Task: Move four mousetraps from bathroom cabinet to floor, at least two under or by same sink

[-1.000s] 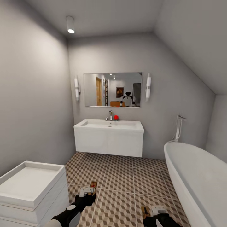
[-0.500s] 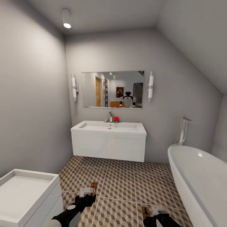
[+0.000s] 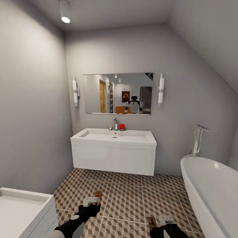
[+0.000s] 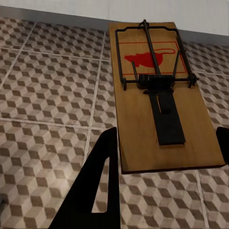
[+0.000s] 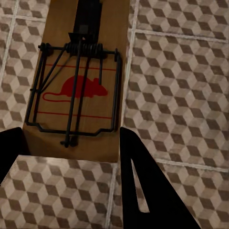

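Tan wooden mousetrap (image 4: 160, 90) sits pinched between the left gripper's (image 3: 92, 205) dark fingers (image 4: 93, 186), wire frame and red mouse mark facing the left wrist camera, held above the bathroom floor (image 4: 47, 100). In the head view it pokes up as a small brown strip (image 3: 98, 195) at lower centre-left of the frame. Second mousetrap (image 5: 78, 81) is clamped by the right gripper (image 3: 162, 223), black fingers (image 5: 143, 191) on either edge of the board, cube-pattern tile beneath; in the head view its edge (image 3: 151, 222) shows at the bottom, right of centre.

White sink (image 3: 113, 150) hangs on the back wall, centre frame, tap (image 3: 115, 123) and a small red object (image 3: 122, 126) on top, mirror (image 3: 118, 93) above with the robot reflected in it. Bathtub (image 3: 211, 195) at lower right, narrower white basin unit (image 3: 23, 211) at lower left.

Versus a second ago: whole view has shifted, so the camera moved, not the objects. Sink now looks larger and lower in frame, basin unit has slid further out at lower left, ceiling lamp (image 3: 64, 12) sits nearer the top edge, tub pushed further right. Both grippers and traps keep the same frame positions, grips unchanged.
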### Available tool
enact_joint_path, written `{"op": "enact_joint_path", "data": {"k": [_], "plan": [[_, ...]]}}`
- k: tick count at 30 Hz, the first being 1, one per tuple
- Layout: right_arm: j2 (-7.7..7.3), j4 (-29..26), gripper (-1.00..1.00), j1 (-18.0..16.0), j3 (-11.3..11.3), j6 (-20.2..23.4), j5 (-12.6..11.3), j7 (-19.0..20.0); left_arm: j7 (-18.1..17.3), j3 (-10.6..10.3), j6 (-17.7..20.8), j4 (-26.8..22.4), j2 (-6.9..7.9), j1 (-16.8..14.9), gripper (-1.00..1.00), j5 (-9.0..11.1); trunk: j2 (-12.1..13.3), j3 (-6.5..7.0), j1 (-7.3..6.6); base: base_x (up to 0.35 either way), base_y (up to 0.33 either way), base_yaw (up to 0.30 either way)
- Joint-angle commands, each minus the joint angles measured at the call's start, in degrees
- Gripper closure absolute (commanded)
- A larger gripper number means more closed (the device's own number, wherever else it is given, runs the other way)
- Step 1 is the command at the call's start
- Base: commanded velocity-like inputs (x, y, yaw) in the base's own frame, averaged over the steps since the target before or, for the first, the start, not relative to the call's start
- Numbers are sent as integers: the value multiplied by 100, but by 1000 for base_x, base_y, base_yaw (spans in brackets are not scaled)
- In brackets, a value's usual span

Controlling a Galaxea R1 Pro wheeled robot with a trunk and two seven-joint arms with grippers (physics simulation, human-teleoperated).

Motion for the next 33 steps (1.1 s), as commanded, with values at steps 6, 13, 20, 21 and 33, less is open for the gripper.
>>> {"op": "enact_joint_path", "data": {"k": [6, 13, 20, 21, 33], "plan": [[-3, -13, 100, -1, -42, 10, 15, 27, 3, -48, -23, 8, 2, -6, 100, 51, -4, -42, 3, 324, 0, 0], [0, -13, 100, -1, -42, 1, 14, 28, 3, -48, -23, 8, 2, -6, 100, 51, -4, -77, 3, 324, 0, 0], [0, -13, 100, -1, -42, 7, 8, 3, 3, -48, -23, 8, 2, -6, 100, 51, -4, -80, 3, 324, 0, -114], [-3, -13, 100, -1, -42, 7, 8, -2, 3, -48, -23, 8, 2, -6, 100, 51, -4, -80, 3, 324, 0, -237], [-6, -13, 100, -1, -42, 8, 8, -13, 3, -48, -44, 6, 2, -6, 100, 51, -4, -80, 3, 324, 0, -226]]}}
